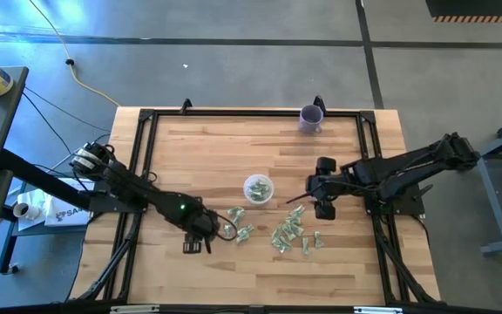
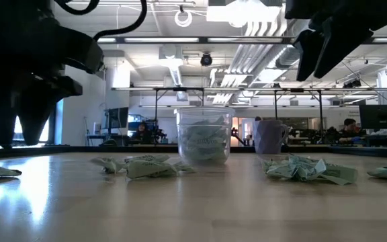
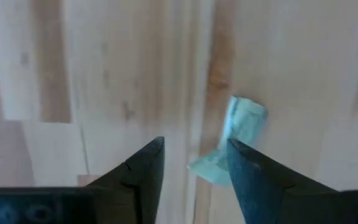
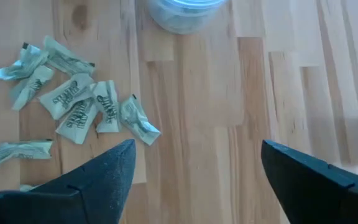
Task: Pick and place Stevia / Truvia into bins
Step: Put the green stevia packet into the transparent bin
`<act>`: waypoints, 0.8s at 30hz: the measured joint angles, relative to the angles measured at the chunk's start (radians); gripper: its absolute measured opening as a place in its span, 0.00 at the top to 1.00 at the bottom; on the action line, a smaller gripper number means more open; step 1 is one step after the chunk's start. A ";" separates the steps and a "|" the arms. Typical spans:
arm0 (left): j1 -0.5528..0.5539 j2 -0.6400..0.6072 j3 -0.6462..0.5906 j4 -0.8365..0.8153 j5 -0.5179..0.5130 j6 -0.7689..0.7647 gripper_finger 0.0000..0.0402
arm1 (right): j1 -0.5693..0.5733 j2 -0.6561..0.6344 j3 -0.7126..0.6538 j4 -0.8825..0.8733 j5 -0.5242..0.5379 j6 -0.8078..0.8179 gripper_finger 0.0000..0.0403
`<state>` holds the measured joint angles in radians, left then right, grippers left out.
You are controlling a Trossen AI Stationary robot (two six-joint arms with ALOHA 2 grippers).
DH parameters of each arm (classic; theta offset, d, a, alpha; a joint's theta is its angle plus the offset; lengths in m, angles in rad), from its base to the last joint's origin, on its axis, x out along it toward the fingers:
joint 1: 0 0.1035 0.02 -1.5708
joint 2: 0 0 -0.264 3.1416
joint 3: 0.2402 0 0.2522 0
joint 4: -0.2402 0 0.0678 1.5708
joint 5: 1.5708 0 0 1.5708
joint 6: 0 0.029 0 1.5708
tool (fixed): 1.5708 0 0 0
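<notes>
Two dark robot arms work over a wooden bench (image 1: 190, 148) strewn with pale green and white sachets (image 1: 290, 234). In the overhead frame the left pincer (image 1: 200, 228) sits low at lower centre-left, its fingers parted with nothing between them, a crumpled sachet (image 3: 238, 134) lying on the wood just beyond one fingertip. The right pincer (image 1: 322, 187) hangs at centre-right, its fingers (image 4: 107, 177) spread wide and empty above the bench. A clear plastic cup (image 1: 258, 188) stands at the middle of the frame, between the two pincers, with several sachets already inside. Most of the loose sachets lie in a cluster below and right of the cup; a few more lie below and left of it. A purple cup (image 1: 311, 118) stands at the bench's upper edge.
</notes>
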<state>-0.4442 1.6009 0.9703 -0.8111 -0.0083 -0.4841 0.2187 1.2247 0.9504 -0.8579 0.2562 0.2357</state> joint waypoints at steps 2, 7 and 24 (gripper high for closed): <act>-0.002 0.000 0.000 0.000 0.019 0.047 0.43 | -0.007 0.000 0.000 -0.001 0.000 0.012 0.15; -0.022 0.000 0.000 -0.001 0.029 0.130 0.27 | -0.021 0.000 0.000 -0.027 0.001 0.053 0.13; -0.052 0.001 -0.111 0.181 0.006 0.188 0.32 | -0.082 0.000 0.000 -0.040 0.025 0.053 0.13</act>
<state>-0.4959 1.6016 0.8597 -0.6297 -0.0020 -0.2962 0.1364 1.2247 0.9504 -0.8983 0.2808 0.2886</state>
